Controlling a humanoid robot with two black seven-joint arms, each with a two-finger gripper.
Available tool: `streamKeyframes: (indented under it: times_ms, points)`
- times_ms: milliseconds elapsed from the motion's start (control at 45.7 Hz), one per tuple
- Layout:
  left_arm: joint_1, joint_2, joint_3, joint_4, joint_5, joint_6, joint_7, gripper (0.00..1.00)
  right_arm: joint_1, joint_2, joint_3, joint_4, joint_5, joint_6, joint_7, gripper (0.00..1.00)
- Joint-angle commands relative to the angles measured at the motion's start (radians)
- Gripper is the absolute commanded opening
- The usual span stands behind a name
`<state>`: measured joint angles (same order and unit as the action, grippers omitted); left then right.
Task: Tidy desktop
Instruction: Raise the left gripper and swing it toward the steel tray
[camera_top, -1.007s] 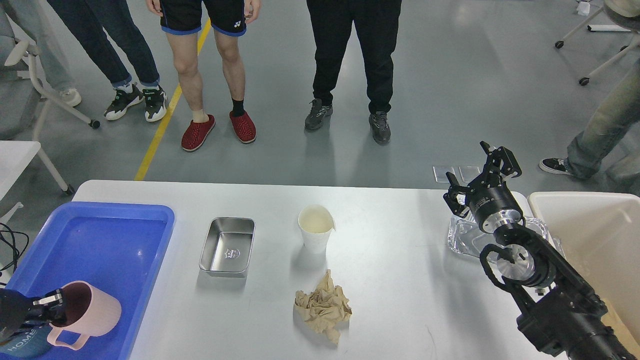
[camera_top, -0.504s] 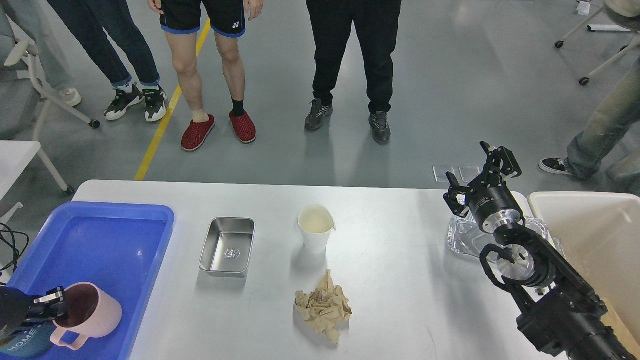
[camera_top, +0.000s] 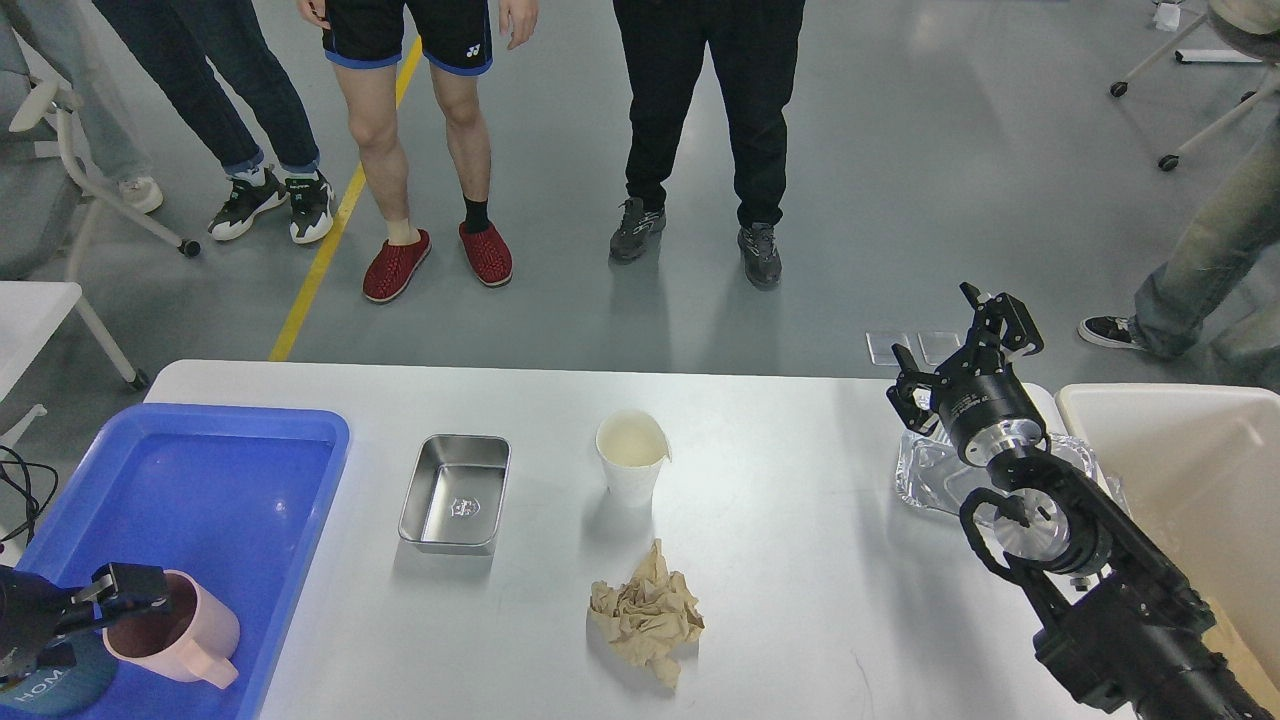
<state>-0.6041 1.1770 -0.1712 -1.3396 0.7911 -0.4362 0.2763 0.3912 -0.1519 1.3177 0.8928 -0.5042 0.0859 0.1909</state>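
Note:
The white desktop (camera_top: 800, 560) carries a steel rectangular dish (camera_top: 455, 492), a white paper cup (camera_top: 632, 455), a crumpled brown paper wad (camera_top: 647, 612) and a clear plastic container (camera_top: 925, 478). A pink mug (camera_top: 180, 638) stands upright in the blue tray (camera_top: 220, 480) at the near left. My left gripper (camera_top: 100, 620) is at the mug's left rim, with one finger (camera_top: 135, 584) over the mug's mouth; its fingers look spread and off the mug. My right gripper (camera_top: 955, 352) is open and empty, raised above the clear container.
A cream bin (camera_top: 1180, 460) stands off the table's right end. A dark teal item marked "HOM" (camera_top: 50, 688) lies in the tray under my left arm. Several people stand beyond the far edge.
The pink mug has turned in the blue tray, its handle now toward the lower right. My left gripper's fingers have spread apart. The right arm has not moved.

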Motion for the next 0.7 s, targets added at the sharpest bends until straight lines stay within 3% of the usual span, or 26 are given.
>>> streamKeyframes:
  times_ms: [0,153,241,547,679]
  points:
    - [-0.008,0.009,-0.021,-0.018,-0.032,-0.006,0.001,0.97,0.000,0.000,0.000,0.000,0.001,0.000,-0.001,1.00]
    - [-0.026,0.030,-0.070,-0.021,-0.035,-0.012,-0.002,0.97,-0.002,0.000,0.000,0.000,-0.001,0.000,0.001,1.00]
    - [-0.058,0.084,-0.094,-0.050,-0.035,-0.056,-0.012,0.97,-0.002,0.003,0.000,0.000,-0.001,0.000,0.001,1.00]
    - [-0.422,0.228,-0.116,-0.102,-0.035,-0.263,-0.006,0.97,0.001,0.017,0.000,0.000,-0.001,0.000,0.001,1.00]
    - [-0.491,0.233,-0.116,-0.104,-0.035,-0.296,-0.006,0.97,0.001,0.020,0.000,0.000,-0.001,0.000,0.001,1.00]
